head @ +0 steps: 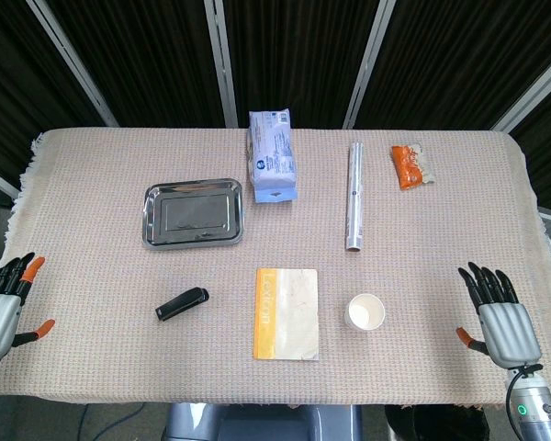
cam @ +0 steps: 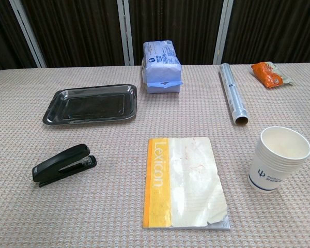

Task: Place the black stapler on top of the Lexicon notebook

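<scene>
The black stapler (head: 182,304) (cam: 64,164) lies flat on the woven tablecloth, left of the Lexicon notebook (head: 286,313) (cam: 183,182). The notebook has a yellow spine strip and a worn cream cover, and nothing rests on it. A hand's width of bare cloth separates the two. My left hand (head: 4,308) hovers at the table's front left edge, fingers spread and empty, far left of the stapler. At the front right edge my right hand (head: 502,317) is likewise spread and empty. Neither hand shows in the chest view.
A steel tray (head: 194,212) (cam: 91,104) sits behind the stapler. A blue tissue pack (head: 272,156) (cam: 161,67), a silver foil roll (head: 354,196) (cam: 232,99) and an orange snack bag (head: 411,165) (cam: 269,74) lie further back. A paper cup (head: 365,312) (cam: 278,157) stands right of the notebook.
</scene>
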`<state>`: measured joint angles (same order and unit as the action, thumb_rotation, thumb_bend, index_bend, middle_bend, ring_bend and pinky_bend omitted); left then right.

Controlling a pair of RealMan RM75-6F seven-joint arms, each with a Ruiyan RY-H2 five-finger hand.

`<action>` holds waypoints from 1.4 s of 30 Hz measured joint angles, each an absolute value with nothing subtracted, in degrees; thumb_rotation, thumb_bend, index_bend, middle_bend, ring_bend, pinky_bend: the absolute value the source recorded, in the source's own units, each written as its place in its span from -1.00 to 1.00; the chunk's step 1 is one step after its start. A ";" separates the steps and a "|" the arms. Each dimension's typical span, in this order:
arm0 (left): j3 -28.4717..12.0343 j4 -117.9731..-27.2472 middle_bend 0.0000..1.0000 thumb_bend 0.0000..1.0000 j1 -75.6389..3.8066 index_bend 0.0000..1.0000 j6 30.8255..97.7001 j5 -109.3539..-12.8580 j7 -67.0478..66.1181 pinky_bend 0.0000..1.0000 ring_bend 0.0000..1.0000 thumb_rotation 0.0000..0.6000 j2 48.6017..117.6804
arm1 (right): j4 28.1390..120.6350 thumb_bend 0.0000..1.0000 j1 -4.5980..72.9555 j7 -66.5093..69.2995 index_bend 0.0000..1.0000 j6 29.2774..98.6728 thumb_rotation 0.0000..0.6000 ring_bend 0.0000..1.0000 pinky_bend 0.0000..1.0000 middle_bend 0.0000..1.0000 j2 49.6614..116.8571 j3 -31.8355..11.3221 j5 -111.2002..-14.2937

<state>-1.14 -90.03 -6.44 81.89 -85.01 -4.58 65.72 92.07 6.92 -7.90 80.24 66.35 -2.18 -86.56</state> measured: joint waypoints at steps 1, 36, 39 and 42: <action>-1.13 -90.02 -1.00 -0.66 -6.46 -1.00 81.86 -85.02 -4.62 -0.79 -1.00 1.00 65.75 | 92.01 -0.70 6.91 -7.88 -1.00 80.30 1.00 -1.00 -1.00 -1.00 66.34 -2.22 -86.53; 0.15 -100.08 -0.58 -0.66 -10.02 -0.61 77.54 -88.01 -19.29 -0.27 -0.55 1.00 73.12 | 92.27 -0.70 7.95 -3.73 -1.00 79.71 1.00 -1.00 -1.00 -1.00 65.58 -0.59 -89.86; 0.22 -100.92 -0.56 -0.66 -9.97 -0.60 78.08 -88.30 -24.82 -0.26 -0.55 1.00 76.01 | 92.42 -0.70 7.74 -2.38 -1.00 80.29 1.00 -1.00 -1.00 -1.00 64.95 -0.40 -90.38; 0.50 -101.17 -0.55 -0.66 -9.53 -0.60 79.15 -88.65 -30.06 -0.25 -0.55 1.00 79.64 | 92.47 -0.70 7.54 -1.01 -1.00 81.00 1.00 -1.00 -1.00 -1.00 64.27 -0.18 -91.16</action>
